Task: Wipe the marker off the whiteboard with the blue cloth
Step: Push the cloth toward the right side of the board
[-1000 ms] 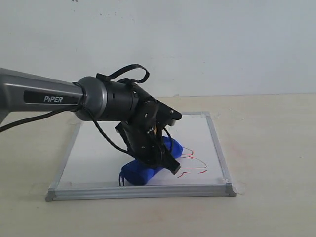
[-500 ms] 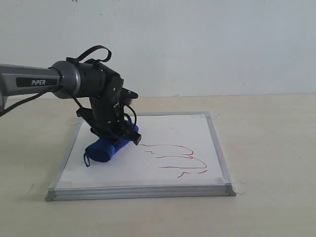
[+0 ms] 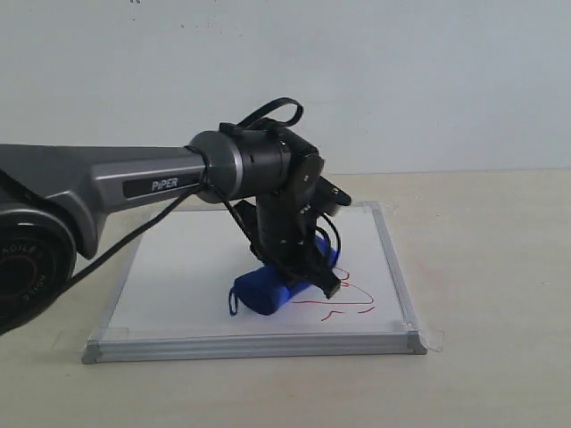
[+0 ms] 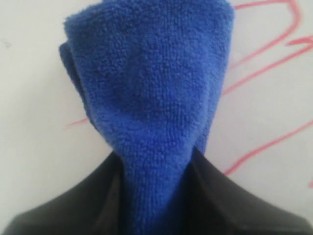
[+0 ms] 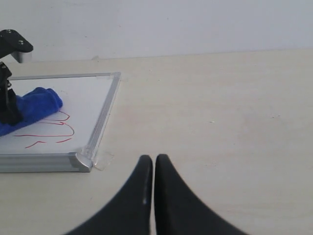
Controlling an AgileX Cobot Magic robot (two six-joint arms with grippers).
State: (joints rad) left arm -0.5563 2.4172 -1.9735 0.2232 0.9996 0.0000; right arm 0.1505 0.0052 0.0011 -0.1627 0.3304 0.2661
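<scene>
Blue cloth (image 4: 151,93) gripped in left tool (image 4: 155,155); right tool (image 5: 154,160), closed and empty, we see only in its wrist view.

Ext front-on, L wrist close-up, R wrist low, whiteboard (image 3: 178,285) shared

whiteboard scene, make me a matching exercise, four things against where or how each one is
1. blue cloth
2. marker
3. left tool
4. right tool

a. red lines drawn on the whiteboard
b. shut on nothing, off to the side of the whiteboard
c. shut on the blue cloth
d. rolled up, lying on the whiteboard

Pairs: 1-d, 2-a, 3-c, 4-b
</scene>
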